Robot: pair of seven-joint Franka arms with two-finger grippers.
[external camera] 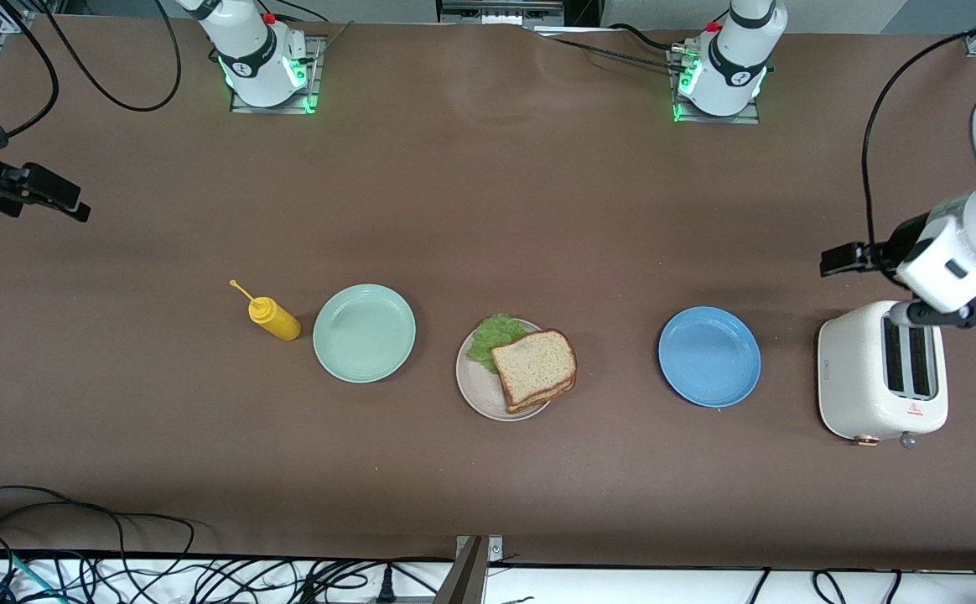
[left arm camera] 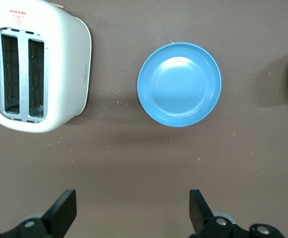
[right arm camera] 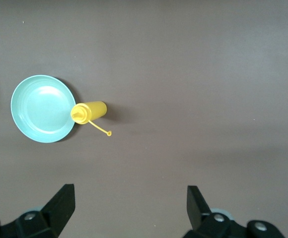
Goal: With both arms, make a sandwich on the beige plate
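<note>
Tan bread (external camera: pixel 534 367) – brown crust, green lettuce (external camera: pixel 490 338), beige plate (external camera: pixel 480 388), yellow bottle (external camera: pixel 274 319), white toaster (external camera: pixel 869 386)

Front view: high camera across table, facing my two bases, looking steeply down, whole tabletop (external camera: pixel 488 193) in frame. Left wrist view: camera on my left wrist, aimed straight down from well above table, past my left gripper (left arm camera: pixel 133 210); shares toaster (left arm camera: pixel 35 64) and blue plate (left arm camera: pixel 179 84) with front view. Right wrist view: same arrangement past my right gripper (right arm camera: pixel 130 208); shares green plate (right arm camera: pixel 41 108) and yellow bottle (right arm camera: pixel 88 112) with front view.
</note>
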